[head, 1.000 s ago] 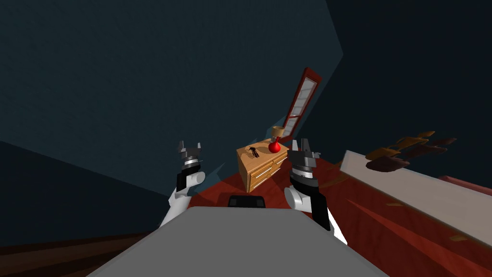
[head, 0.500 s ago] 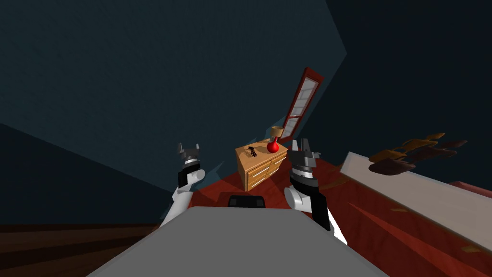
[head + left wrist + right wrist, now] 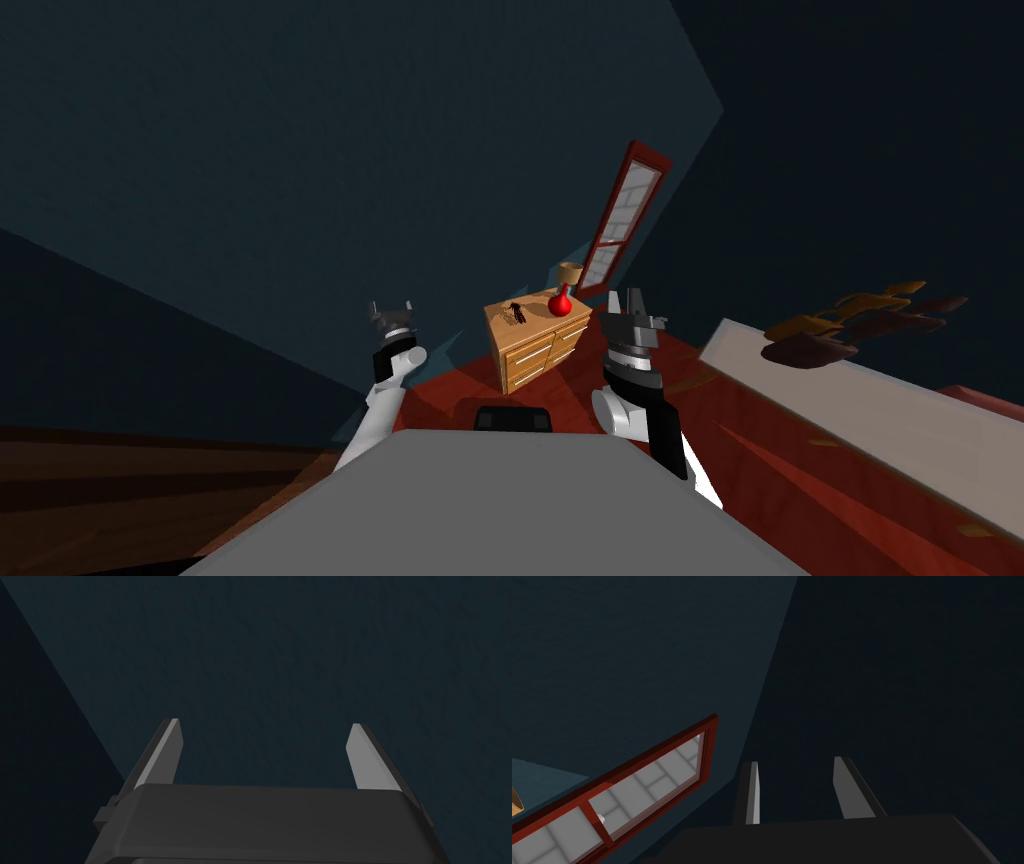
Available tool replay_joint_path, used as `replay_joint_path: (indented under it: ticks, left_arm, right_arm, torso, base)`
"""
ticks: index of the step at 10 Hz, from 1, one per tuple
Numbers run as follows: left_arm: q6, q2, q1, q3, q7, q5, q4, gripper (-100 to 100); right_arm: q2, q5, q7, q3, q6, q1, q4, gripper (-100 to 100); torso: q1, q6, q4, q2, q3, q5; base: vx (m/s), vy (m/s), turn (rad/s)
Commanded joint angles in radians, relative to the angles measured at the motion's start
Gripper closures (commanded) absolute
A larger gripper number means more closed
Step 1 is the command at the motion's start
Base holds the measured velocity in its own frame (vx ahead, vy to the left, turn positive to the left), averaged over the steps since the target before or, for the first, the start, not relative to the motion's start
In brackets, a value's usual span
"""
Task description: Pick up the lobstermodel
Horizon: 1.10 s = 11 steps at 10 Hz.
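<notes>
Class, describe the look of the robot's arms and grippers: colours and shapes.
The left arm and right arm are white with black bands. The left gripper and right gripper are dark boxes, each bearing two thin, light grey, blade-like fingers.

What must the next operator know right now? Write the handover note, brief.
Grippers: the left gripper is open and empty, raised on my left. The right gripper has its fingers apart with nothing between them, raised on my right.
Things: the lobster model, small and dark, lies on top of the wooden dresser, ahead between the two arms. A red vase stands beside it on the same top.
Done: nothing is gripped, and neither gripper is near the dresser.
Left: drive closer, bring one gripper down over the lobster model, close, lift. Probably best to keep clear of the red vase.
</notes>
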State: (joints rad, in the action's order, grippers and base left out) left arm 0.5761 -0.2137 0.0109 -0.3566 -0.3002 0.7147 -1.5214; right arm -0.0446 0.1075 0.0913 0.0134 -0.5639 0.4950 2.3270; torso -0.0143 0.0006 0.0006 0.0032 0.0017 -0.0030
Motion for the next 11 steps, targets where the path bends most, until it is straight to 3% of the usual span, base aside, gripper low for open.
replay_joint_path:
  ticks: [1,3,4,5,7,8,9,11]
  left_arm:
    - [-0.018,0.004,0.010,-0.016,-0.002,0.024,0.031,-100]
    - [-0.049,0.005,0.075,-0.054,-0.011,0.087,0.105,-100]
    - [-0.049,0.005,0.075,-0.054,-0.011,0.087,0.135,-100]
    - [-0.068,0.007,0.107,-0.073,-0.012,0.116,0.179,-100]
    - [-0.111,0.014,0.167,-0.107,-0.007,0.169,0.266,-100]
    - [-0.111,0.014,0.167,-0.107,-0.007,0.169,0.287,-100]
    - [-0.135,0.019,0.196,-0.124,-0.002,0.192,0.314,-100]
    - [-0.135,0.019,0.196,-0.124,-0.002,0.192,0.335,-100]
  right_arm:
    - [0.000,0.000,0.000,0.000,0.000,0.000,0.000,0]
    - [0.000,0.000,0.000,0.000,0.000,0.000,0.000,0]
    - [0.000,0.000,0.000,0.000,0.000,0.000,0.000,0]
    - [0.000,0.000,0.000,0.000,0.000,0.000,0.000,0]
    - [0.000,0.000,0.000,0.000,0.000,0.000,0.000,0]
    - [0.000,0.000,0.000,0.000,0.000,0.000,0.000,0]
    - [0.000,0.000,0.000,0.000,0.000,0.000,0.000,0]
    - [0.000,0.000,0.000,0.000,0.000,0.000,0.000,0]
  torso:
    - [0.000,0.000,0.000,0.000,0.000,0.000]
    - [0.000,0.000,0.000,0.000,0.000,0.000]
    - [-0.005,0.000,0.000,-0.001,0.000,-0.001]
    - [-0.001,0.000,0.000,-0.001,0.000,-0.001]
    - [-0.007,0.000,0.000,-0.001,0.000,-0.002]
    - [-0.009,0.000,0.000,0.001,0.001,-0.002]
    - [-0.004,0.000,0.000,0.001,0.001,-0.002]
    - [0.002,0.000,0.000,-0.002,-0.001,-0.001]
  base:
    - [-0.076,-0.213,0.034]
    - [-0.048,-0.255,0.018]
    - [-0.053,-0.224,0.020]
    - [-0.056,-0.220,-0.008]
    - [-0.067,-0.335,-0.011]
    - [-0.072,-0.255,0.003]
    - [-0.054,-0.241,-0.021]
    - [-0.009,-0.117,-0.003]
